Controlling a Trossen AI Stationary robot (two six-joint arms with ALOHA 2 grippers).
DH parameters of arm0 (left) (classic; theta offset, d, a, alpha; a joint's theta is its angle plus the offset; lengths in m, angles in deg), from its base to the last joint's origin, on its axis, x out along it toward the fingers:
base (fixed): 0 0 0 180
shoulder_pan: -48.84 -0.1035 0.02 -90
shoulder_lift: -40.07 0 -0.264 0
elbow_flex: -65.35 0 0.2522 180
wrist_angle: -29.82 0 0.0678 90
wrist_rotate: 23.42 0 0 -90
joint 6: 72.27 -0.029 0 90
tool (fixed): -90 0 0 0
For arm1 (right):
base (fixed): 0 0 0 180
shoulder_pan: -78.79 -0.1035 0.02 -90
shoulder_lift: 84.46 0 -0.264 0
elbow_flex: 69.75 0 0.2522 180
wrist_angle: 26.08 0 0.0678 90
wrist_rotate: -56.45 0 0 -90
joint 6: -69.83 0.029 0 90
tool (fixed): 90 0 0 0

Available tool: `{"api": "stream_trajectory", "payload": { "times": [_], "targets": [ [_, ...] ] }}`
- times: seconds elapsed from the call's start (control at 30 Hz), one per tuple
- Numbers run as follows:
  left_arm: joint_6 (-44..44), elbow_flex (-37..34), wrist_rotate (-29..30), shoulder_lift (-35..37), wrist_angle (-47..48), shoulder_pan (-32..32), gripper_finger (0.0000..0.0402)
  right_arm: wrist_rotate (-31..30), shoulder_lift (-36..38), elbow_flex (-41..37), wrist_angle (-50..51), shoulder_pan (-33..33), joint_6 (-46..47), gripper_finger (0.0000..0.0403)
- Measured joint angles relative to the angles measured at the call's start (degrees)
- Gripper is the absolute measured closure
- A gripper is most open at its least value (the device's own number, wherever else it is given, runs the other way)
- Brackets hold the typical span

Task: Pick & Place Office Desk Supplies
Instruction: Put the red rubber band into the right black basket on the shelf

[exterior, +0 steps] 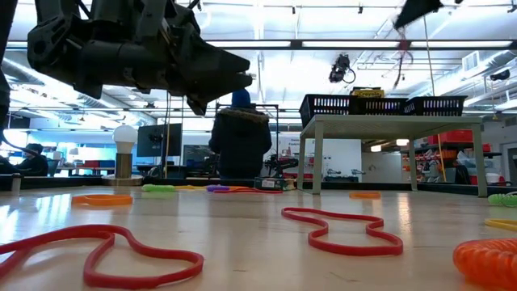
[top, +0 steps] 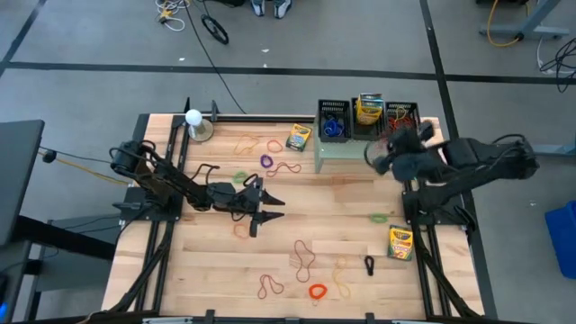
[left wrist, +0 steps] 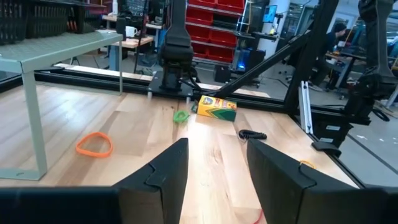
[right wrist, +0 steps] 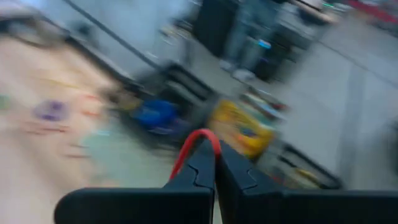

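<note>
Now a red rubber band (right wrist: 198,142) is carried pinched in the right tool (right wrist: 214,163), above the black baskets (top: 367,120) on the pale green stand (top: 342,153); release over a basket is called for. Left tool (left wrist: 214,171) is held spread over the worktop (top: 333,207), well left of the stand.

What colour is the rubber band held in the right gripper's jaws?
Red. The rubber band loops out from the shut right gripper, clearest in the right wrist view.

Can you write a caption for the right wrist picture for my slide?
Right end effector shut on a red rubber band, above black baskets holding a yellow crayon box.
</note>
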Motion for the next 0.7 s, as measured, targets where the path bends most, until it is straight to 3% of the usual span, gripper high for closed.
{"api": "stream_trajectory", "payload": {
  "times": [0.13, 0.37, 0.7],
  "targets": [
    [-0.11, 0.0, -0.21, 0.0, 0.03, -0.02, 0.0234, -0.14, -0.03, -0.24, 4.09, 10.82, -2.9, 0.04],
    [-0.55, 0.0, -0.21, 0.0, 0.06, 0.0, 0.0234, -1.72, -0.49, -1.3, 1.08, 27.55, -13.77, 0.04],
    [-0.37, 0.0, -0.21, 0.0, 0.09, 0.0, 0.0234, -2.61, -0.53, -1.31, -3.88, 41.18, -22.69, 0.04]
  ]
}}
